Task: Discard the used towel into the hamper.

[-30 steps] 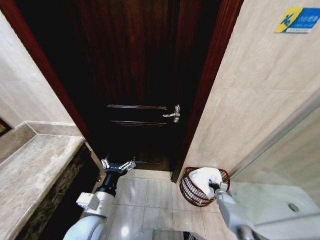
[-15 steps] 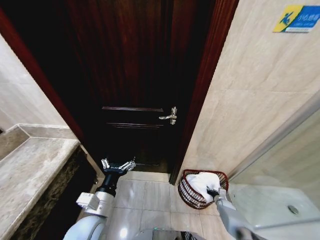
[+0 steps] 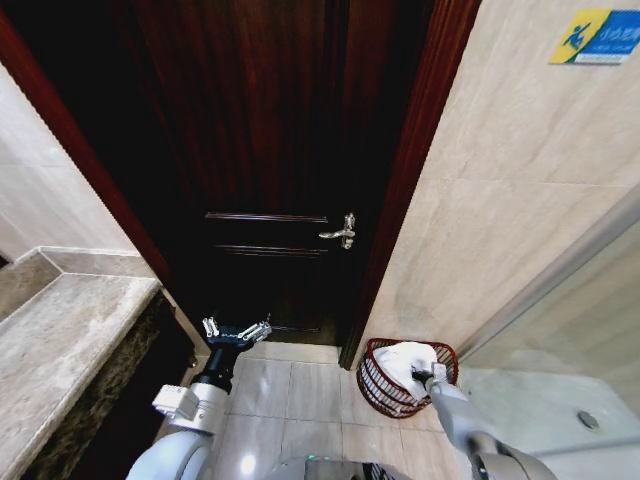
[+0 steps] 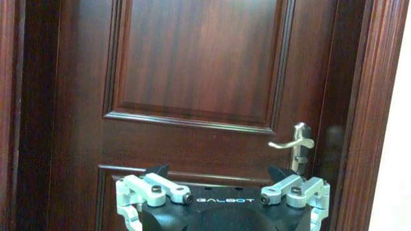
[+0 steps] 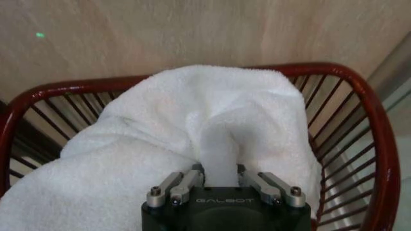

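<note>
Hamper [image 5: 359, 86] interior hidden under towel [image 5: 192, 125]; its floor can't be made out. In the right wrist view, the near rim is cut off at 6 o'clock behind the right gripper [image 5: 218, 175], fingertips buried in a towel fold. Blue sign [image 3: 598, 38] at 1 o'clock: clipped by edge, lettering too small to read.

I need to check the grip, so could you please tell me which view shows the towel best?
The right wrist view: the white towel lies across the hamper with a fold pinched in the right end effector. The head view shows it small and partly hidden by the arm. The left wrist view faces the door.
</note>
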